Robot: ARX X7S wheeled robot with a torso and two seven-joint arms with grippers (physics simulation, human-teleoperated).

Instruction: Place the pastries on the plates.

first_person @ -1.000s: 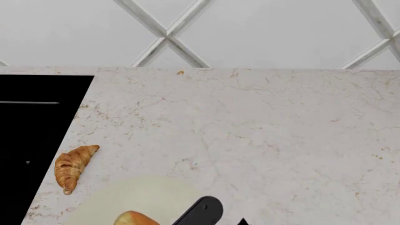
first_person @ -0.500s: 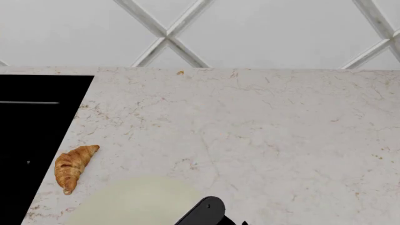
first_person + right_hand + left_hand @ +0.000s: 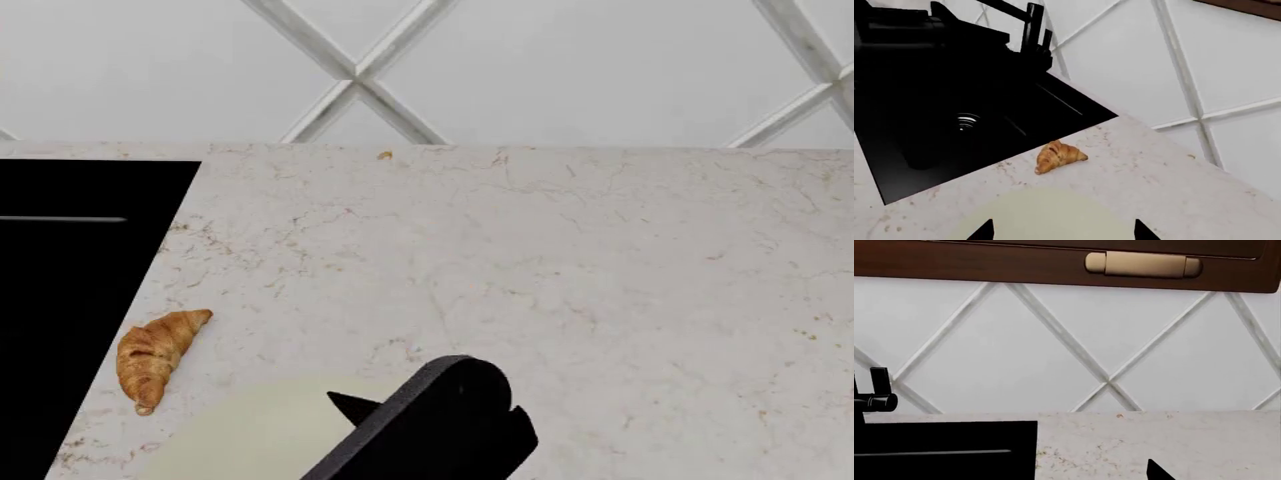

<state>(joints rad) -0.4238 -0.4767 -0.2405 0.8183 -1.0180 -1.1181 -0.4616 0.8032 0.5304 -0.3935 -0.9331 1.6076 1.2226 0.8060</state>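
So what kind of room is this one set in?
Most likely a kitchen: a pale marble-look countertop with a black sunken sink and black faucet, a white diamond-tiled backsplash, and a dark wooden cabinet with a brass handle above.

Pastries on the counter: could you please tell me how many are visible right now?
1: the croissant lies beside the black sink, just off the cream plate. The dark arm may hide another.

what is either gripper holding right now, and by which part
Nothing visible. The right gripper is open over the cream plate, its fingertips empty; the croissant lies untouched on the counter. The left gripper's grasp cannot be told.
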